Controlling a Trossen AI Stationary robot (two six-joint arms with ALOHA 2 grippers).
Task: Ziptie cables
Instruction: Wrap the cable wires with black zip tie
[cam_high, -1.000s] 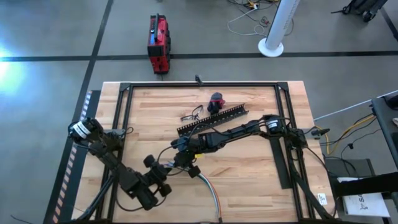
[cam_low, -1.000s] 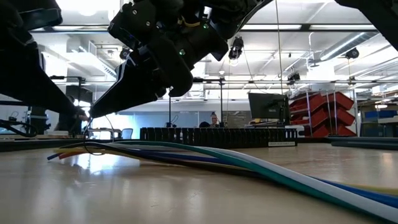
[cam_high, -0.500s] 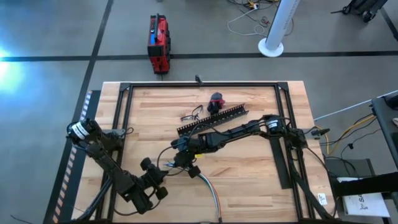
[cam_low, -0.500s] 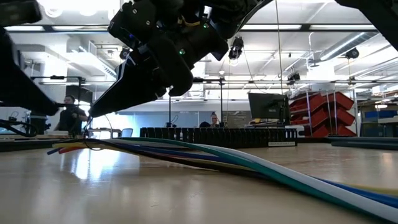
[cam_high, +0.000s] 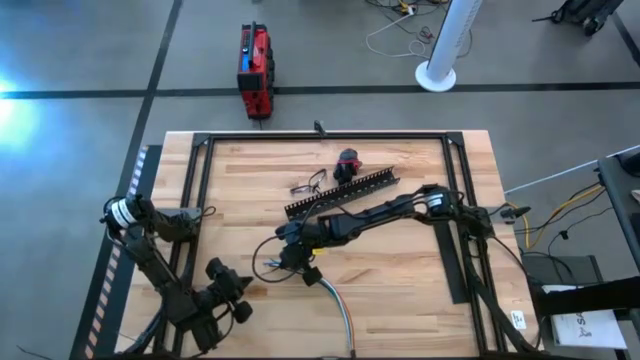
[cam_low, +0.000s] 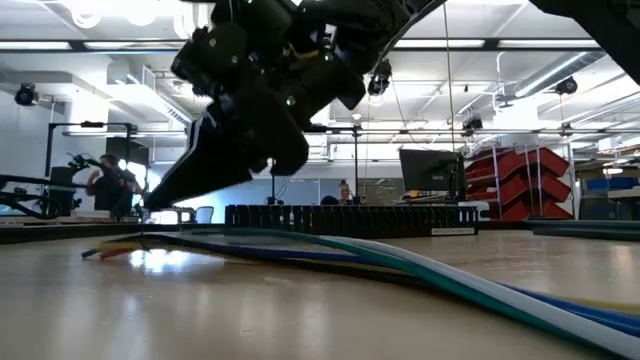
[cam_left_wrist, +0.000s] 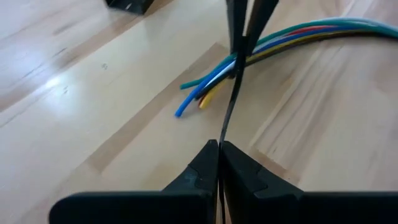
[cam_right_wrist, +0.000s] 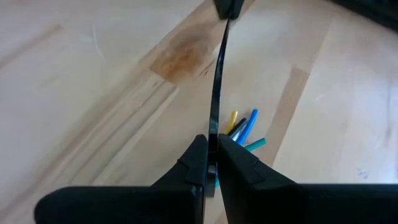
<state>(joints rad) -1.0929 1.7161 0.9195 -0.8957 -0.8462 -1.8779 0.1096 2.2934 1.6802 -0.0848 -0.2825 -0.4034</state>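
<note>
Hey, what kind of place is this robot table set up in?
Probably an industrial lab or workshop: red storage bins and a monitor behind the table, with overhead strip lights.

Cables (cam_high: 335, 300) lying on the surface (cam_high: 400, 290), near its front middle. Duct (cam_high: 343, 192) behind them, small lump (cam_high: 348, 160) beyond it. Right claw (cam_high: 281, 255) over the cable ends; left claw (cam_high: 222, 298) toward the front left corner, ziptie (cam_left_wrist: 230, 99) stretched between both.

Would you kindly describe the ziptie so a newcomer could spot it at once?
Start at the long black slotted duct lying slantwise mid-table, then drop to the coloured cables nearer the front edge. The ziptie is the hair-thin black strip stretched taut across them between the two shut claws, unlike the round, colourful wires.
</note>
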